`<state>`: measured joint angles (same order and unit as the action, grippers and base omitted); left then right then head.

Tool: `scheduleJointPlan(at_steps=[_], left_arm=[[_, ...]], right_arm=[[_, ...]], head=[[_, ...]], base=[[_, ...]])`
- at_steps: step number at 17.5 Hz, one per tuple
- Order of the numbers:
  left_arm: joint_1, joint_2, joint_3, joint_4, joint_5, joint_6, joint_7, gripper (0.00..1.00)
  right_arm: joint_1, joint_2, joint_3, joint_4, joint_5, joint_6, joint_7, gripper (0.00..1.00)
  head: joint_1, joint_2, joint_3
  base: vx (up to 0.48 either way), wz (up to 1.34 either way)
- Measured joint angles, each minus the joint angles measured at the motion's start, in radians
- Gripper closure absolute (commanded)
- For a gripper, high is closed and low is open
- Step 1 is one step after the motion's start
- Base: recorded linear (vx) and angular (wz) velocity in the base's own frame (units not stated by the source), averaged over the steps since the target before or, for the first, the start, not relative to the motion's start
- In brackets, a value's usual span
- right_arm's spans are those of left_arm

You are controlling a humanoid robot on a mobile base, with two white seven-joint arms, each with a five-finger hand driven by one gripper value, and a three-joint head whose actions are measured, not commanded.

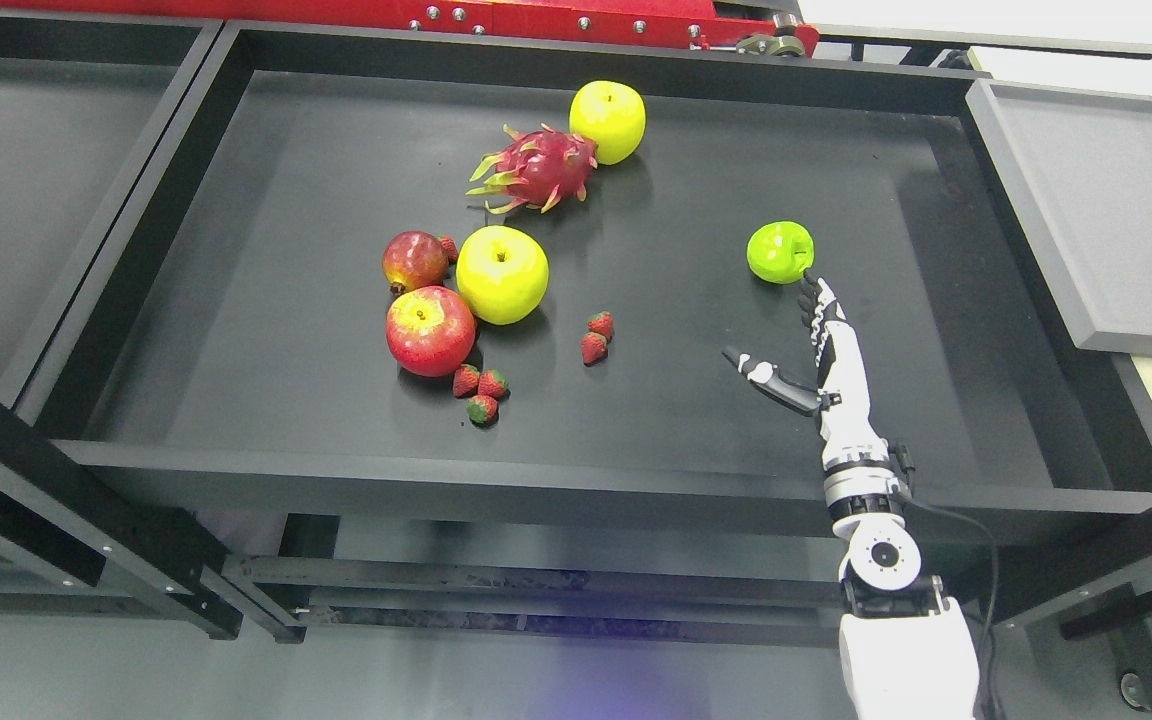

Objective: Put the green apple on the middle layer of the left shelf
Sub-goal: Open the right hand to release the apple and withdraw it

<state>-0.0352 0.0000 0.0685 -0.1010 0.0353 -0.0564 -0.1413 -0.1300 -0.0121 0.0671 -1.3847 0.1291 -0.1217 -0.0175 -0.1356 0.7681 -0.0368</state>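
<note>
Right hand (816, 345), fingers spread and empty, fingertips just short of green apple (780, 251) lying at its 11 o'clock.

Lying alone right of centre in the tray (576, 470): lone apple (780, 251), with the right hand (831, 350) reaching up from the lower right, fingertips (808, 285) at its lower edge. Sitting at upper centre: dragon fruit (539, 168), touching the rear apple (607, 121) to its upper right. Clustering left of centre: middle apple (501, 273), round fruit (414, 260) on its left, front apple (430, 330) below both. Lying just below that cluster: three strawberries (481, 388). Lying between cluster and hand: two strawberries (594, 337).
</note>
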Motion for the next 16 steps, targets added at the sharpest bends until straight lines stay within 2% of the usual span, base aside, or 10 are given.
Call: scheduleJointPlan(at_steps=[6,16], left_arm=[[0.0,0.0,0.0,0.0,0.0,0.0,0.0,0.0],[0.0,0.0,0.0,0.0,0.0,0.0,0.0,0.0]], right_arm=[[0.076,0.006,0.007,-0.085,-0.051,0.106,-0.02,0.0],[0.123,0.009,0.007,-0.167,-0.084,0.069,-0.086,0.0]], head=[[0.0,0.0,0.0],[0.0,0.0,0.0]], base=[[0.0,0.0],[0.0,0.0]])
